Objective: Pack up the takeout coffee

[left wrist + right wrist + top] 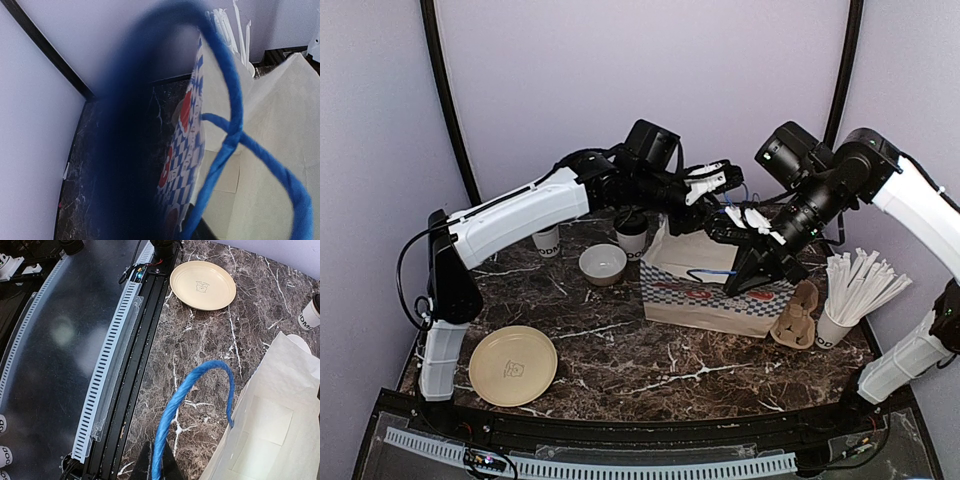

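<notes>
- While the right gripper (740, 280) is clamped on one blue handle (200, 375) of the paper bag (710, 300), the bag's mouth wants spreading wide without tipping it.
- The left gripper (715, 185) sits at the other handle (225, 100); I cannot tell whether it grips.
- The lidded cup (632, 232) and the unlidded cup (547, 240) stand on the table (650, 350) left of the bag; no cup shows inside it.

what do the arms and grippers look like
The left arm and right arm: white rounded link shells, black joints and bases, black camera blocks at the wrists. Black cables loop beside the left arm. The left gripper and right gripper: black bodies with white parts, black fingers.
</notes>
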Robot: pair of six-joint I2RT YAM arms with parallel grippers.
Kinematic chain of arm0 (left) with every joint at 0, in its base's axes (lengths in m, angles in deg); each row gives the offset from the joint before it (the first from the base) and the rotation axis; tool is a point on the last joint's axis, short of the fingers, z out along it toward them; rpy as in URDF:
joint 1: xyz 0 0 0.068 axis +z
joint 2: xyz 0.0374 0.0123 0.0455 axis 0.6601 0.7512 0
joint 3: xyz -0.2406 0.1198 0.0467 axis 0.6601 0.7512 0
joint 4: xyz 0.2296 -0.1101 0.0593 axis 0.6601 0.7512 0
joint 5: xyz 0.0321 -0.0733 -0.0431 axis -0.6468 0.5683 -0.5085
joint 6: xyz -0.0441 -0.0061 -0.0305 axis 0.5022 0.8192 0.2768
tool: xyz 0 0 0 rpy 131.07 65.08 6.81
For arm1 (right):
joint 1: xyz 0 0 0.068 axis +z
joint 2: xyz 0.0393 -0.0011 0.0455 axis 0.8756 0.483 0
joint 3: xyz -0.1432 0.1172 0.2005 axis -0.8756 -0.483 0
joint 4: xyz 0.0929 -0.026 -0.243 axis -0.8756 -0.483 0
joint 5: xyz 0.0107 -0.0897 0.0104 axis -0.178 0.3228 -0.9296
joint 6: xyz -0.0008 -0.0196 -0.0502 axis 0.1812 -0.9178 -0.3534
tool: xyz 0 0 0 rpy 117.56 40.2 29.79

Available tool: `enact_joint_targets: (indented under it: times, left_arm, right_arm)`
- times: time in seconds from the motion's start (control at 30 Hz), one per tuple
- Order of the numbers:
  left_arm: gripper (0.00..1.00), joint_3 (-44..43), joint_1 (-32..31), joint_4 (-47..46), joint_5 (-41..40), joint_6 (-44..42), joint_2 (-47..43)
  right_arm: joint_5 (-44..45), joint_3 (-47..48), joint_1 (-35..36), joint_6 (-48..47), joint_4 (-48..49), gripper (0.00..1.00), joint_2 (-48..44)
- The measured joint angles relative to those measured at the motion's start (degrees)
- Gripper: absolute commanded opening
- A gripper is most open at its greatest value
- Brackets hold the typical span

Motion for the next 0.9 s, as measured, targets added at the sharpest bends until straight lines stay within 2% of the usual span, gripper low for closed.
enact_joint_targets:
  times: [0.03,0.1,0.2,0.3,0.4,0.63,0.9]
  left_arm:
    - [0.09,-0.3,0.0,0.2,0.3,-0.1,0.0]
    - [0.01,-1.2,0.0,0.6,0.8,-0.2,0.0]
    - [0.00,-2.0,0.0,1.1,1.0,-0.5,0.0]
    - [0.00,-2.0,0.0,2.1,0.5,-0.5,-0.1]
    - [0.00,-1.5,0.0,3.7,-1.2,-0.5,-0.8]
    - [0.00,6.1,0.3,9.1,-7.0,1.2,-10.2]
    - [0.00,9.7,2.0,15.3,-7.9,5.9,-20.2]
  right_arm:
    - [0.0,0.0,0.0,0.0,0.0,0.00,0.0]
    - [0.0,0.0,0.0,0.0,0.0,0.05,0.0]
    - [0.0,0.5,0.0,0.5,-0.2,0.17,0.0]
    - [0.2,1.9,-0.2,0.3,-0.5,0.38,0.0]
    - [-0.5,3.6,-2.6,0.1,-0.7,0.54,-0.1]
    - [-3.0,4.7,-16.1,-2.2,-0.4,0.57,-2.4]
    - [-4.5,2.3,-24.7,-3.2,-0.3,0.55,-2.4]
